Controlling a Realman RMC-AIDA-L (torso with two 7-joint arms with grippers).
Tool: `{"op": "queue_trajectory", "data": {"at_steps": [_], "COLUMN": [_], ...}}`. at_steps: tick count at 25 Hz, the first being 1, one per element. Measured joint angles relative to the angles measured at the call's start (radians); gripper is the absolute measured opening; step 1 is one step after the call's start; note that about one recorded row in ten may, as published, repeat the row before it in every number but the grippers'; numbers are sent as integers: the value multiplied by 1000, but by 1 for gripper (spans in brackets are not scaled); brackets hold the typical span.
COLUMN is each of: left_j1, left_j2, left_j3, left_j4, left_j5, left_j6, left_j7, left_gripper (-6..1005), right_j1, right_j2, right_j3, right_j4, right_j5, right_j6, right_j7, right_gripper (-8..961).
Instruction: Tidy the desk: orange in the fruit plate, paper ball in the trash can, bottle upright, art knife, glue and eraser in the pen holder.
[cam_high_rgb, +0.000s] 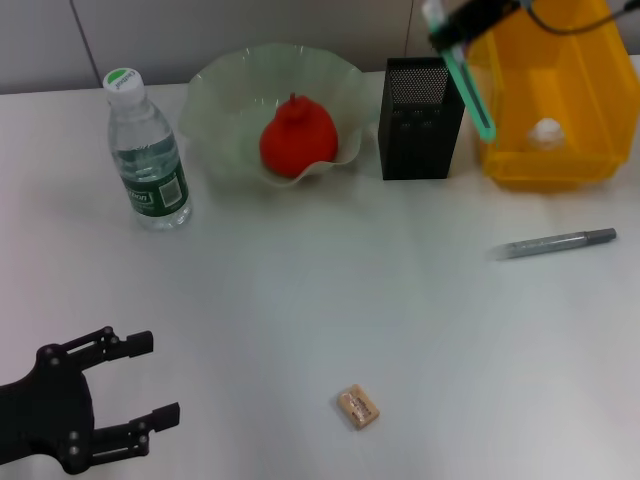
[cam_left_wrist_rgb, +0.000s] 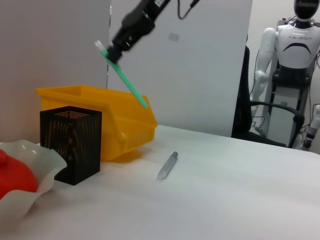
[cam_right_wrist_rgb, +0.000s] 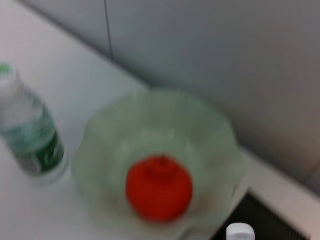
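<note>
My right gripper (cam_high_rgb: 447, 30) is shut on a green art knife (cam_high_rgb: 472, 92) and holds it slanting, tip down, above the black mesh pen holder (cam_high_rgb: 422, 120). The left wrist view shows the same gripper (cam_left_wrist_rgb: 111, 49), knife (cam_left_wrist_rgb: 128, 83) and holder (cam_left_wrist_rgb: 74, 145). The orange (cam_high_rgb: 297, 138) lies in the pale green fruit plate (cam_high_rgb: 225, 110). The bottle (cam_high_rgb: 147, 152) stands upright at the left. A paper ball (cam_high_rgb: 546, 133) lies in the yellow trash can (cam_high_rgb: 590, 95). A grey glue stick (cam_high_rgb: 553, 243) and a tan eraser (cam_high_rgb: 359, 407) lie on the desk. My left gripper (cam_high_rgb: 160, 378) is open near the front left.
The right wrist view looks down on the plate (cam_right_wrist_rgb: 215, 130), orange (cam_right_wrist_rgb: 159, 186), bottle (cam_right_wrist_rgb: 31, 135) and a corner of the pen holder (cam_right_wrist_rgb: 267, 220). A wall closes off the back of the desk. A white humanoid robot (cam_left_wrist_rgb: 297, 45) stands beyond the desk.
</note>
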Motion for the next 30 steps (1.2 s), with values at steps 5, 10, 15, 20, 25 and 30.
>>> {"op": "queue_trajectory", "data": {"at_steps": [5, 10, 15, 20, 25, 30], "left_j1": [-1, -4, -5, -5, -5, -5], "left_j2": [-4, -6, -8, -12, -16, -16], "left_j3": [0, 0, -5, -14, -14, -25], "left_j4": [0, 0, 0, 0, 0, 0], "left_j5": [-1, -1, -2, -2, -1, 1], "left_j6": [-6, -8, -8, -9, -9, -9], "left_j7": [0, 0, 0, 0, 0, 0], "left_gripper": [811, 811, 811, 811, 810, 811], "right_j1": [-18, -14, 4, 10, 13, -2], "right_j2": [1, -6, -11, -3, -2, 9], "right_j3": [9, 11, 12, 13, 4, -3], "right_j4": [44, 147, 259, 341, 404, 430], "right_j5": [72, 118, 138, 157, 179, 180], "right_j6": [155, 302, 400, 484, 533, 571], "right_j7": [-71, -128, -195, -263, -289, -302], "right_gripper": [208, 215, 222, 229, 236, 243]}}
